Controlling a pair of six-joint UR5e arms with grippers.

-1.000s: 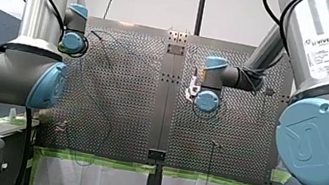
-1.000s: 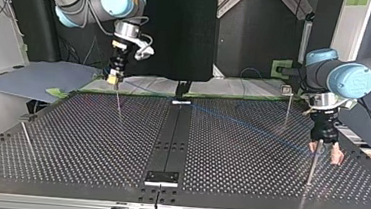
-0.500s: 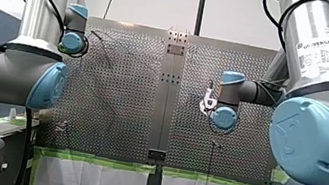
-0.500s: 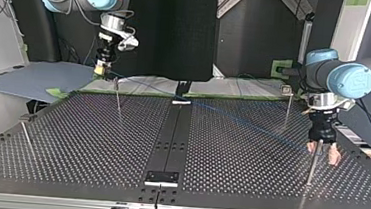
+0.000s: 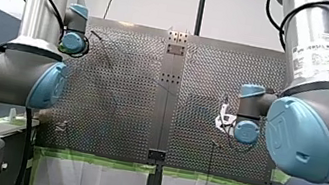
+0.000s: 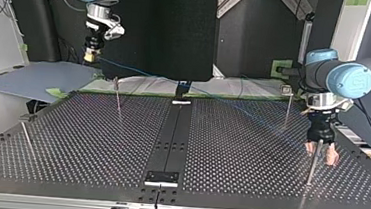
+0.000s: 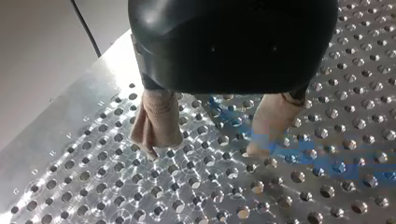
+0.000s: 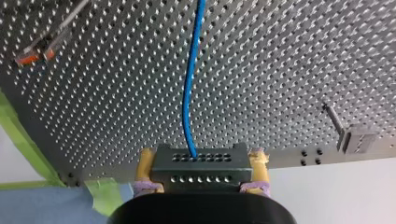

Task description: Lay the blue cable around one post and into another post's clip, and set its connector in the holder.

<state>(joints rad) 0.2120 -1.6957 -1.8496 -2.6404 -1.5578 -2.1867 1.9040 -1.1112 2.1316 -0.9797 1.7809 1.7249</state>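
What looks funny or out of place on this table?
Only the blue cable: instead of lying on the table, it stretches through the air from my right gripper, held high at the top view's left, slanting down toward my open left gripper. Nothing looks broken or spilled.

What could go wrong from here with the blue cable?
1. My right gripper holds the connector high above the table, far from my left gripper, whose fingers are open. The cable looks stretched between them and may pull away from the post at my left gripper.
2. The cable passes close to another post and may snag on it.
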